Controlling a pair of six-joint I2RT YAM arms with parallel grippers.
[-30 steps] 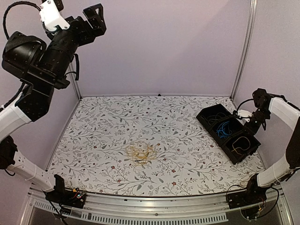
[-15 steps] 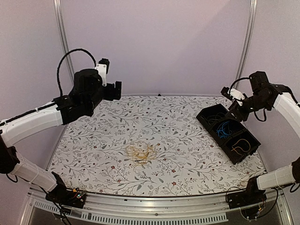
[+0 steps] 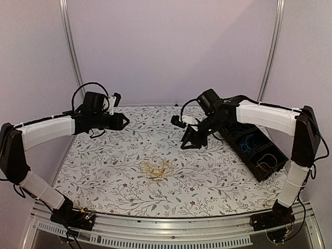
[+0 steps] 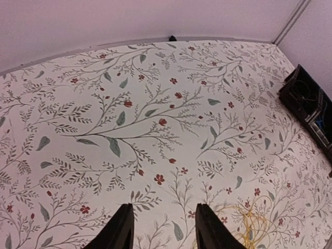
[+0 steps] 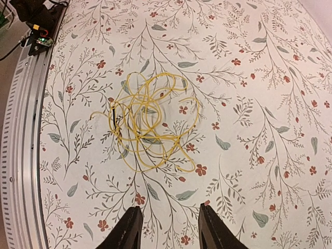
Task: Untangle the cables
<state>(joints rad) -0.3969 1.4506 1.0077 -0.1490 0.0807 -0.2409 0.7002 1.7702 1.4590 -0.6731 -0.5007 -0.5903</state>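
Note:
The cables on the table are a loose tangle of thin yellow wire (image 3: 157, 169) with a short dark piece in it, lying on the floral table cover near the front middle. The right wrist view shows the tangle (image 5: 150, 122) just ahead of my right gripper (image 5: 169, 208), which is open with nothing in it. In the top view my right gripper (image 3: 188, 144) hangs above the table, behind and to the right of the tangle. My left gripper (image 3: 123, 122) is further back on the left. It is also open and holds nothing (image 4: 163, 210), with the tangle (image 4: 254, 228) to its lower right.
A black bin with three compartments (image 3: 249, 167) stands at the right, partly under my right arm. It holds blue wires (image 3: 250, 141) and a yellow-orange wire (image 3: 264, 165). The bin (image 4: 306, 98) shows at the left wrist view's right edge. A metal rail (image 5: 21, 129) runs along the table's front.
Both arms have swung inward over the table. The right gripper left the bin for the middle. The left gripper came down from high on the left, and its jaws have narrowed.

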